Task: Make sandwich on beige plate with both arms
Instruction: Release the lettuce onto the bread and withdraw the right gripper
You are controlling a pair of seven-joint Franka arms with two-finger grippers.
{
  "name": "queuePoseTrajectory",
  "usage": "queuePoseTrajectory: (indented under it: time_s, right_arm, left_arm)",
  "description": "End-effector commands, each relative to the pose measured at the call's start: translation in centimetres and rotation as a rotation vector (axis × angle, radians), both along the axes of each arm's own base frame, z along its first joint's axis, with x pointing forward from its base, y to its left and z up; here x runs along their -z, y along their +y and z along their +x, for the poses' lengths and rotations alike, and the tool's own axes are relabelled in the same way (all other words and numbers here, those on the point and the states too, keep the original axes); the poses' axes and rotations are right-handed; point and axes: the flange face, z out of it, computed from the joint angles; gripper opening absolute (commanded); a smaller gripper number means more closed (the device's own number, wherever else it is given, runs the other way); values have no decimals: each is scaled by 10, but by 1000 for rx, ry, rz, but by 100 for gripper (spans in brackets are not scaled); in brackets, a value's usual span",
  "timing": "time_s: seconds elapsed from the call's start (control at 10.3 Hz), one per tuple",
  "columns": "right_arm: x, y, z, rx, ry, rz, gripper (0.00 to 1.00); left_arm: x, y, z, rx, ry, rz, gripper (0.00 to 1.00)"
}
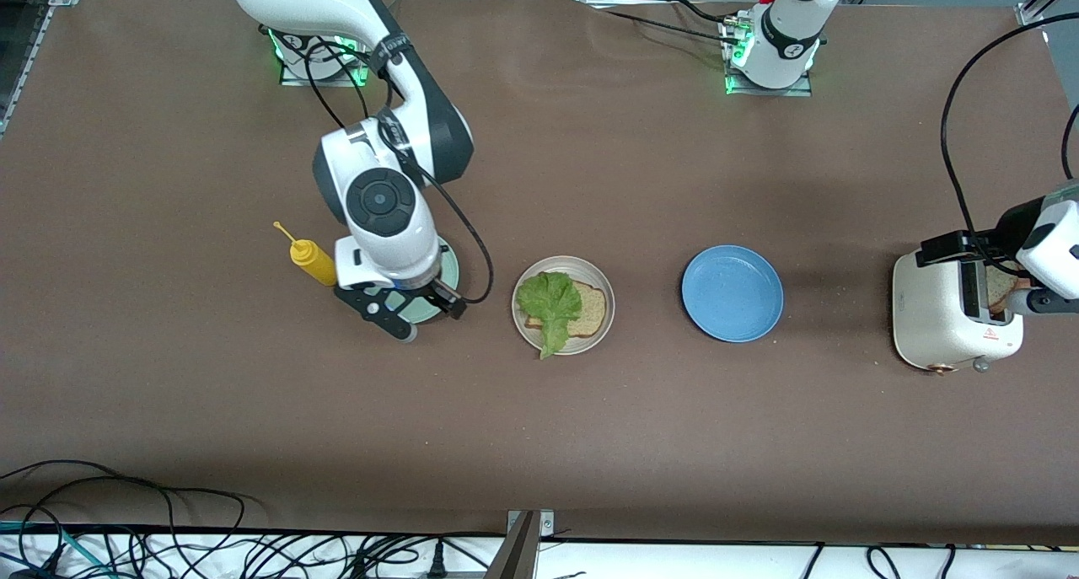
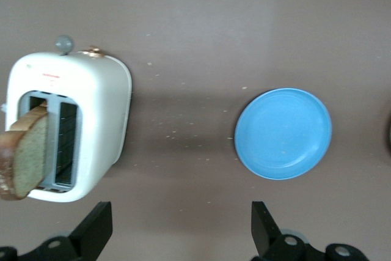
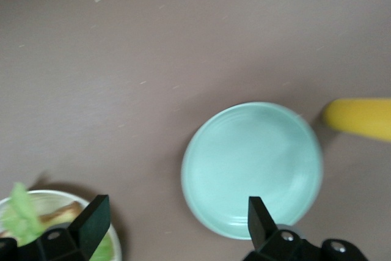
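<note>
We see the beige plate mid-table, holding one bread slice half hidden under a lettuce leaf whose long axis runs toward the front edge, tip overhanging the rim. The right gripper, jaws apart, hangs over the mint plate, covering most of it. The left gripper, jaws apart, hangs by the toaster, where a second slice leans out of a slot.
</note>
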Motion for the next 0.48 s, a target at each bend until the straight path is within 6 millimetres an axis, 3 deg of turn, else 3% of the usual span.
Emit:
queuePoseTrajectory:
  time_s: [0.0,0.39]
  right_arm:
    - [-31,-64,-5,-134,74,-49,100]
    - [-68,-176,-8,-354,130,-30,100]
  left_arm:
    - [3,13,-1,104,17,52,100]
    - [37,98,-4,166,36,15,100]
